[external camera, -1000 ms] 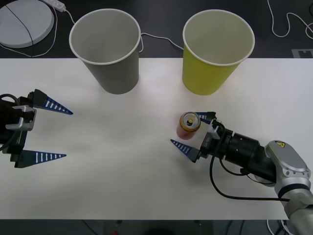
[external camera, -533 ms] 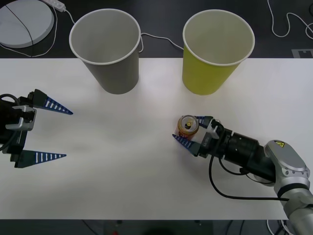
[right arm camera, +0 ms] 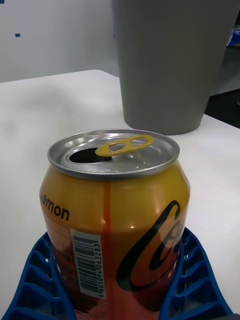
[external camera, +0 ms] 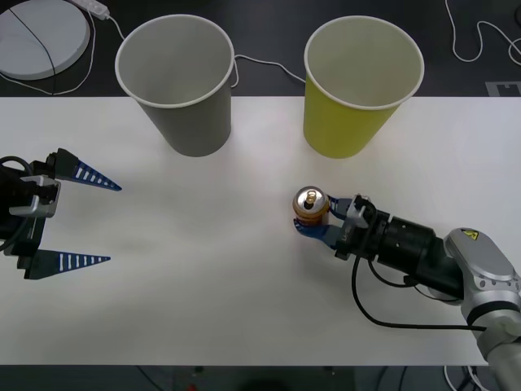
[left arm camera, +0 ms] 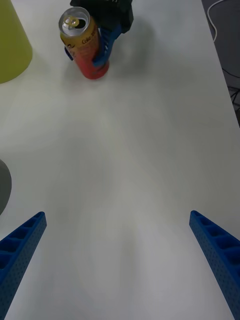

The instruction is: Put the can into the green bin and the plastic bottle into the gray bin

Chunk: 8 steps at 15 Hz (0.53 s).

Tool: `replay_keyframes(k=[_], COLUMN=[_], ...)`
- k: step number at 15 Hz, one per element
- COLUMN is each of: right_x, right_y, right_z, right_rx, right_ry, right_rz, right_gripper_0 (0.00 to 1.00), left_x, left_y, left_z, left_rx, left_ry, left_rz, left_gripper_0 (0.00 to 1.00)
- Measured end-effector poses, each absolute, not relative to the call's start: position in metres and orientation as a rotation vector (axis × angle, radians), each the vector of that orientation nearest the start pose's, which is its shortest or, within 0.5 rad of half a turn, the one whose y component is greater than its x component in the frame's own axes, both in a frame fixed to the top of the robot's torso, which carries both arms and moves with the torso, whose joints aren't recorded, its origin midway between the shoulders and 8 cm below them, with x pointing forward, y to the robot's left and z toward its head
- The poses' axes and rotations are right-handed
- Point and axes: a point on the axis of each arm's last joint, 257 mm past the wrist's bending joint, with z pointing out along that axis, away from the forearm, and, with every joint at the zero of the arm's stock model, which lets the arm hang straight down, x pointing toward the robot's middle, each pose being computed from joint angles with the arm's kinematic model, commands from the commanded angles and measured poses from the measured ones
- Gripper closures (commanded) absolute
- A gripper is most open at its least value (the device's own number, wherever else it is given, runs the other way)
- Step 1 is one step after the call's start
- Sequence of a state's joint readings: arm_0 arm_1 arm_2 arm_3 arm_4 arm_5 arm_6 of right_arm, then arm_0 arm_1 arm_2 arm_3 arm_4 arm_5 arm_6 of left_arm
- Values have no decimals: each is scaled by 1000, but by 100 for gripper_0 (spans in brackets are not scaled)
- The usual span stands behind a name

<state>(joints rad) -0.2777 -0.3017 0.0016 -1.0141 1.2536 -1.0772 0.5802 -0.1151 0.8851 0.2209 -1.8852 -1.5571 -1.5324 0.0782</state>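
Right gripper (external camera: 314,221) jaws clamp the can (external camera: 312,207) upright on the table (external camera: 244,309), near the yellow-green bin (external camera: 358,85)

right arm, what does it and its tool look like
The right tool has blue ribbed, tapering fingers on a black cylindrical wrist. Behind that comes a silver-gray joint housing with a yellow triangular warning sticker, and a black cable loops beneath it. The left tool has matching blue fingers on a black mount.

A lab: bare white table (external camera: 203,285), cables (external camera: 480,41) trailing on dark floor.
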Motion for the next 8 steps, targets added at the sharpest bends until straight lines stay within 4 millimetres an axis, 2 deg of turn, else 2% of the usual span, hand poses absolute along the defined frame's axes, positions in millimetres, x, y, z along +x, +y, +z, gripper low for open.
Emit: replay_keyframes(k=[4, 8], right_x=[470, 455], right_y=[-115, -130], right_z=[-287, -267], right_rx=[-1130, -1183], right_ry=[1367, 1451], right_rz=[541, 550], right_gripper_0=[100, 100], left_x=[372, 372], left_y=[258, 258], left_z=[-165, -165], left_rx=[1849, 1849], left_ry=[1470, 1470], left_rz=[-226, -226], left_gripper_0=[0, 0])
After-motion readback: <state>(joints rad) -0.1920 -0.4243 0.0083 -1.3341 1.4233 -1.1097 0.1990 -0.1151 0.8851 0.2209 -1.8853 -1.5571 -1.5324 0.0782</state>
